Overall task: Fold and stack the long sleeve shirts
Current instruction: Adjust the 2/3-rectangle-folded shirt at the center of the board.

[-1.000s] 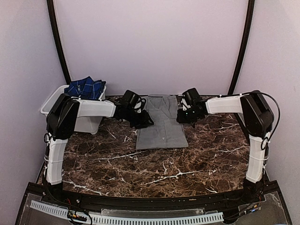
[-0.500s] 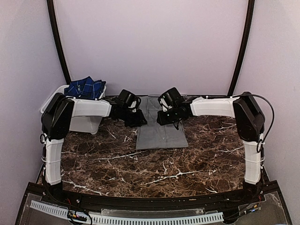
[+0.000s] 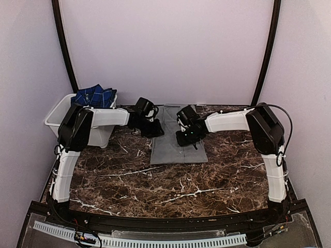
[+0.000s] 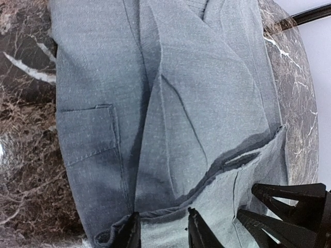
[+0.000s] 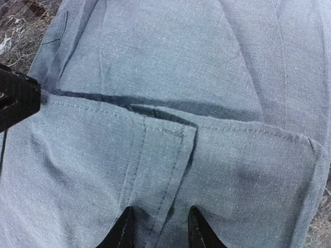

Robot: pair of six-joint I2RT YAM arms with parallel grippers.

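The grey long sleeve shirt [image 3: 178, 151] lies flat at the back middle of the marble table, folded into a narrow strip. My left gripper [image 3: 154, 129] is at its left edge. In the left wrist view the gripper [image 4: 163, 232] is part open at a raised, folded hem of the grey shirt [image 4: 207, 88]. My right gripper [image 3: 187, 138] is over the shirt's middle. It [image 5: 158, 227] is part open over the same lifted layer of grey shirt [image 5: 170, 67] at a stitched placket. The navy plaid shirt [image 3: 94, 96] sits bunched in the tub.
A white plastic tub [image 3: 57, 116] stands at the back left, by the left arm's elbow. Black curved poles rise at both back corners. Brown marble table [image 3: 170, 191] stretches in front of the shirt.
My right gripper has moved left from the shirt's right edge to over its middle. My left gripper has narrowed on the hem.
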